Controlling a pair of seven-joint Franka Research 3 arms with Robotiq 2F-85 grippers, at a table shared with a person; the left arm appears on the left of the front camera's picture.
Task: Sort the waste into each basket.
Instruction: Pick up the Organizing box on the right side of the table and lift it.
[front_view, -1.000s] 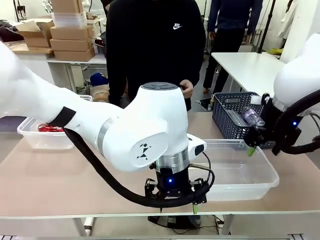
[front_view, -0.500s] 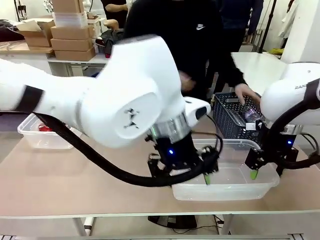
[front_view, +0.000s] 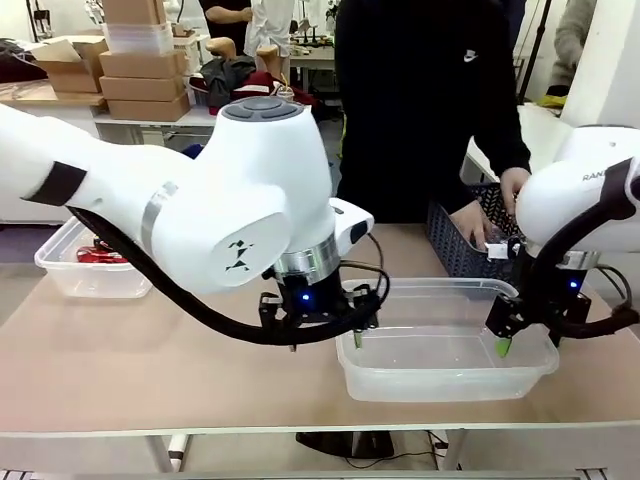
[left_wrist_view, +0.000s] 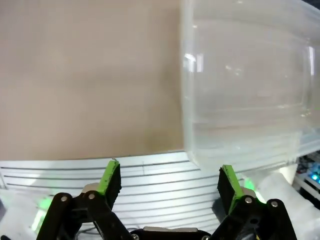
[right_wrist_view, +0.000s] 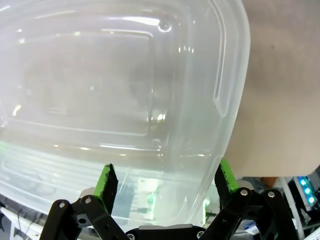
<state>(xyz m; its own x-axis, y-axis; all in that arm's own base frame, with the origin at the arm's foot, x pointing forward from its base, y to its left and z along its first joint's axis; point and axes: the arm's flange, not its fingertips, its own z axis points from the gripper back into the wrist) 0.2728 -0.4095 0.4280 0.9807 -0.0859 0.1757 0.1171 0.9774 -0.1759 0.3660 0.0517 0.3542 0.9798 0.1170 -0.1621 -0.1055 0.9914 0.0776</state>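
A clear, empty basket (front_view: 450, 360) lies near the table's front edge at centre right. My left gripper (front_view: 352, 336) hangs open at its left end; in the left wrist view that gripper (left_wrist_view: 170, 185) is open over the table edge, and the basket's (left_wrist_view: 245, 90) corner is just ahead of one finger. My right gripper (front_view: 503, 342) stands open at the basket's right end. In the right wrist view the basket's (right_wrist_view: 125, 85) rim and wall reach down between the open right gripper's (right_wrist_view: 165, 182) fingers. A second clear basket (front_view: 70, 278) at far left holds a red can (front_view: 95, 255).
A dark lattice basket (front_view: 455, 245) stands behind the near clear basket, and a person's hands (front_view: 480, 222) reach into it. The person stands close at the far side. Bare table (front_view: 150, 350) lies between the two clear baskets.
My right gripper came down from the dark basket's rim to the clear basket's right end. My left arm swung up and left. The person stepped right and put both hands into the dark basket.
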